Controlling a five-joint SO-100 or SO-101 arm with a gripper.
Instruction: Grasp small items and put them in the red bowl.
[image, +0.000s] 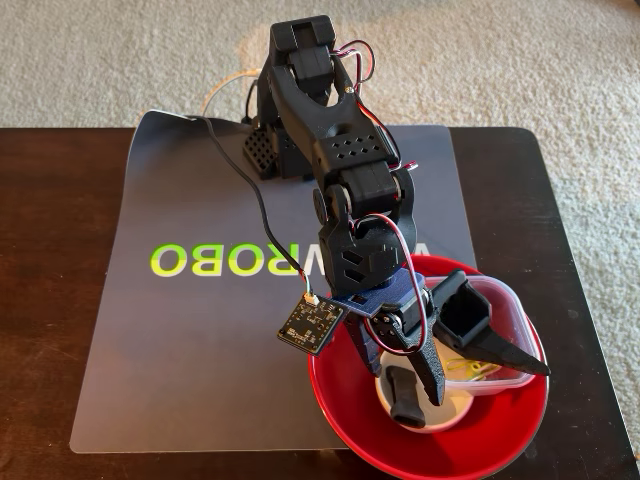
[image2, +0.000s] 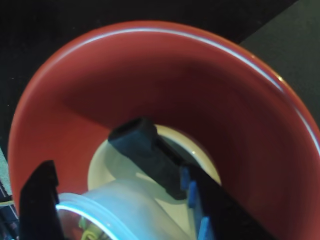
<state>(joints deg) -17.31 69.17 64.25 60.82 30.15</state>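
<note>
A: So where does the large glossy red round bowl (image: 345, 410) sit?

B: Lower right of the fixed view, on the dark wooden bench (image: 60, 250), overlapping the corner of a grey mat with green lettering (image: 180, 330). The black robot arm with red wires (image: 335, 150) reaches down from the upper centre into it.

A: And the small items?

B: A small white round bowl (image: 455, 410) lies in the red bowl's bottom, with a clear square plastic tub (image: 505, 315) to its right holding a yellow wire clip (image: 465, 368). A black wedge-shaped plastic holder (image: 480, 325) lies across the tub.

A: The gripper (image: 410, 385)?

B: Its jaws are open around a short black curved piece (image2: 145, 150), resting in the white bowl at the centre of the wrist view. The tub's rim shows at lower left there.
</note>
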